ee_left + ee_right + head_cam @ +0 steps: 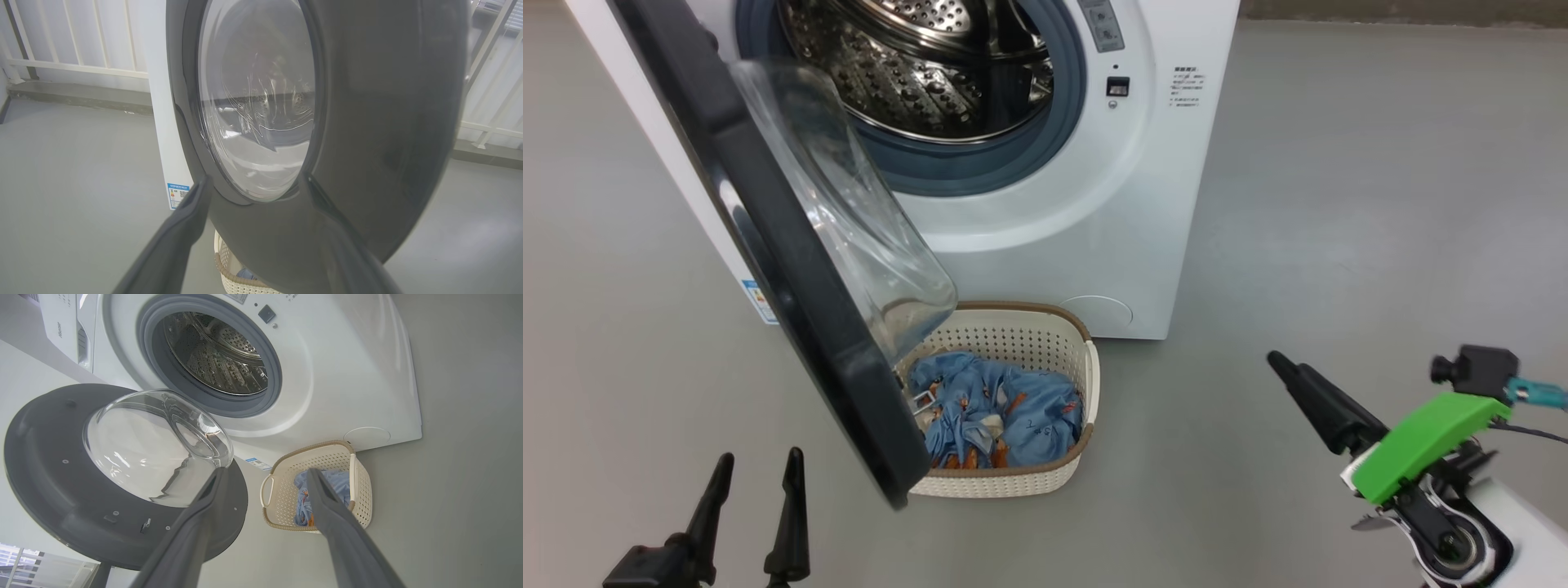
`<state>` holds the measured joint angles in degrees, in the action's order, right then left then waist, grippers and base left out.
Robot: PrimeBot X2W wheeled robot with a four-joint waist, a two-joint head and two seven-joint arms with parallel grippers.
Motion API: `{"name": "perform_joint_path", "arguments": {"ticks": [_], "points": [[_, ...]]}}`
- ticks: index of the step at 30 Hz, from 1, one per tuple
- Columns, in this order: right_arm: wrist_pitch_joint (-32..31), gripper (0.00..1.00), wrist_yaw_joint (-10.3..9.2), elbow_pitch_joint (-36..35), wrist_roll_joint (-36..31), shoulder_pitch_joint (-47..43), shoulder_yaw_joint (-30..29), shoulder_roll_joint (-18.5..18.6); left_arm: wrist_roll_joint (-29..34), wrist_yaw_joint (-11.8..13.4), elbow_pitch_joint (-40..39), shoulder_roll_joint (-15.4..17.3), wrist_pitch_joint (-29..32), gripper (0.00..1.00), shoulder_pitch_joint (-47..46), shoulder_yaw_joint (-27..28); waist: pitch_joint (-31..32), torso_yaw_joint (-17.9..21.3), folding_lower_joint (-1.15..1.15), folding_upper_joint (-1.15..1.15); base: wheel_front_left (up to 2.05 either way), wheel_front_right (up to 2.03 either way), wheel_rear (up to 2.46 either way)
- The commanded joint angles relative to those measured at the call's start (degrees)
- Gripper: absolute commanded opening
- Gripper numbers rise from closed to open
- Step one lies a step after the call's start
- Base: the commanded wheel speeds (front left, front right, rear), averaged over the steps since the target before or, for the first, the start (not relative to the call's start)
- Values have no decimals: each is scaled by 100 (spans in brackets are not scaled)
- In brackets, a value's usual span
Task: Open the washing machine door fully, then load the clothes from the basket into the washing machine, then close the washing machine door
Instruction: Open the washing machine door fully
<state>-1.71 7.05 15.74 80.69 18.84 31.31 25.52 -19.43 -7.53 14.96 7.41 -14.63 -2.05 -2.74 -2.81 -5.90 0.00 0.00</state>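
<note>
Grey, smooth flooring spreads around the big white front-loading washing machine, with a white railing behind it in the left wrist view; its grey rubber gasket rings a perforated steel drum that stands exposed, with no garment showing in the part I can see; the large round door with the wide glossy black rim hangs swung out on the machine's left side, its bulging clear glass bowl facing the opening; a small blue label sticker sits low on the machine's front panel; the small cream perforated plastic basket with a brown woven-look rim stands on the floor just in front of the machine, partly behind the door's lower edge from the head view, though the right wrist view shows a gap between them; the light blue printed clothes lie crumpled inside it; the left gripper hovers low beside the door's outer face, fingers spread and empty; the right gripper, under a bright green cover, hangs off to the machine's right, well apart from the basket, its two dark fingers parted with nothing between them.
</note>
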Motion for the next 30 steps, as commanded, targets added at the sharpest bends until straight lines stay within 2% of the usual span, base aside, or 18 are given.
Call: {"name": "perform_joint_path", "arguments": {"ticks": [1,8,14,24,25,30], "points": [[254,100,44,-119,-22,-130,62,184,33,4,-157,63,-37,100,-49,228,20,44,0,0,0,0,0],[1341,100,44,-23,-359,-343,470,638,37,4,-191,62,-37,100,15,296,27,121,0,0,0,0,0],[1660,100,44,193,-772,-510,516,847,50,4,-209,11,-37,100,97,359,88,180,0,0,0,0,0],[1669,100,44,-78,-2644,-1316,-1343,310,68,4,-252,-40,-37,100,181,402,148,201,0,0,0,0,0],[1669,100,44,-78,-2644,-1316,-1343,310,68,4,-252,-40,-37,100,181,402,148,201,0,0,0,0,0],[1670,100,44,-389,-3637,-1711,-2079,25,82,4,-253,-53,-37,100,181,402,148,175,0,0,0,0,0]]}}
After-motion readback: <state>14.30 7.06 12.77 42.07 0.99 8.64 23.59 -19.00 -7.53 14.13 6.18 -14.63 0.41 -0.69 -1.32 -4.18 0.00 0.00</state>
